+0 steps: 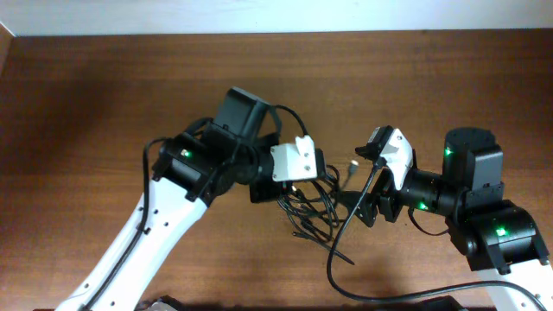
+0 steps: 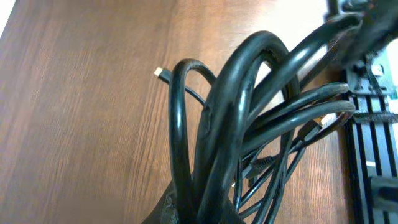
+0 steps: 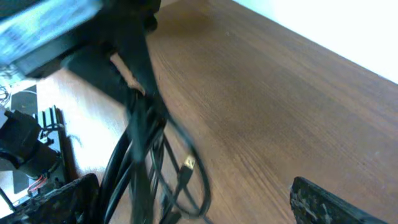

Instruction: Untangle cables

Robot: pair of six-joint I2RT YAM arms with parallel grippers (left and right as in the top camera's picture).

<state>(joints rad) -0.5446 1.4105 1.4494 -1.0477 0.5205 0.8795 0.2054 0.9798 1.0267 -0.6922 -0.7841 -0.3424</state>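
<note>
The cables are a bunch of thin black cords in loops held up above the wooden table, between the two arms. My left gripper is at the bunch's left side. In the left wrist view it is shut on several looped cables, which rise out of the jaws. A gold-tipped plug sticks out beyond the loops. My right gripper is at the bunch's right side. In the right wrist view it is open wide, with the cables and a plug hanging between the fingers, close to the left one.
The brown wooden table extends all round. A thicker black robot wire curves from the right arm down to the front edge. A white wall edge runs along the back.
</note>
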